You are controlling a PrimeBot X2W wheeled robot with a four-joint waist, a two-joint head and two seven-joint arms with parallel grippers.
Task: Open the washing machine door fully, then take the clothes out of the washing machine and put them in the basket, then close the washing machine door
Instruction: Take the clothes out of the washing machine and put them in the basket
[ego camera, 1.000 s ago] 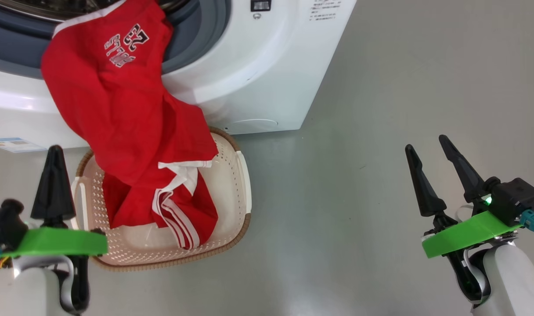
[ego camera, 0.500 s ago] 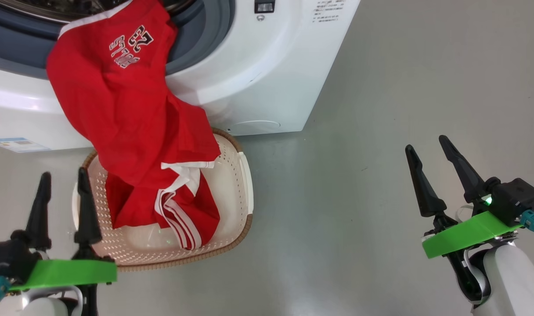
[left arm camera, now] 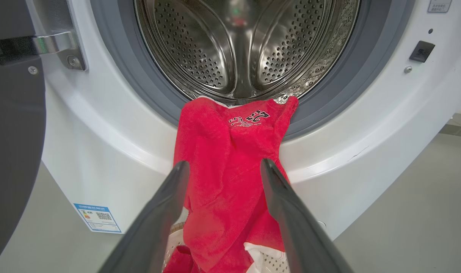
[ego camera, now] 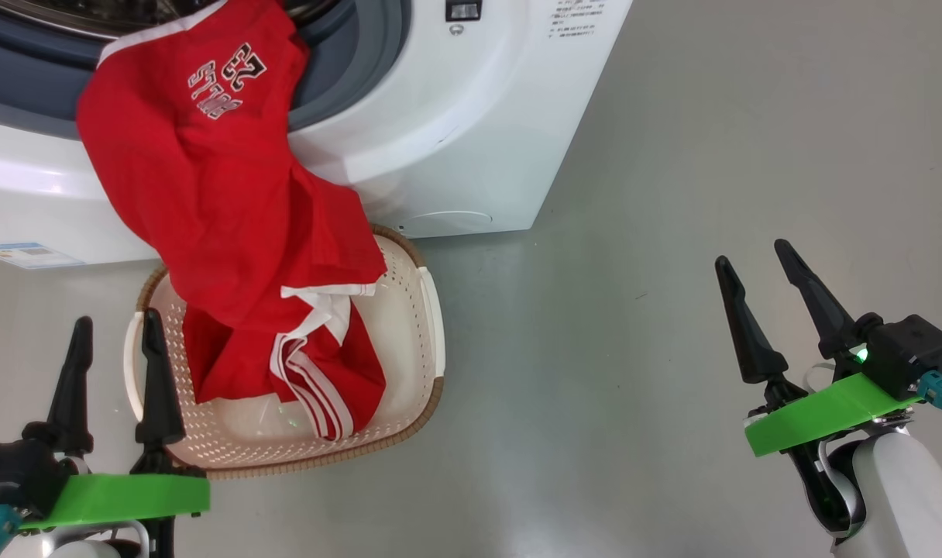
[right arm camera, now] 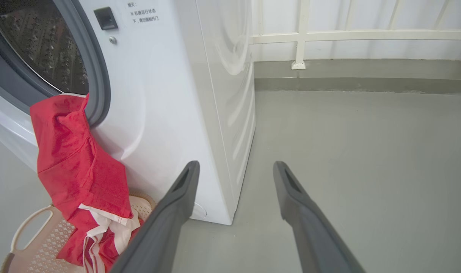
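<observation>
- The clothes are draping from the lip of the washing machine down into the basket.
- They are looking soft, light and floppy; pinching the bunched fold at the sill is likely gripping best.
- The left gripper and right gripper are both standing wide, holding nothing.
- The washing machine door is being cut off by the frame; fabric is hiding much of the basket's floor.

Washing machine: white, upper left to top centre, grey gasket showing.
Clothes: red with white stripes, draped from the drum mouth down into the basket.
Basket: cream, perforated, centre left, against the machine front.
Left gripper: lower left, fingers parted, empty.
Right gripper: lower right, fingers parted, empty, well apart from the basket.
</observation>
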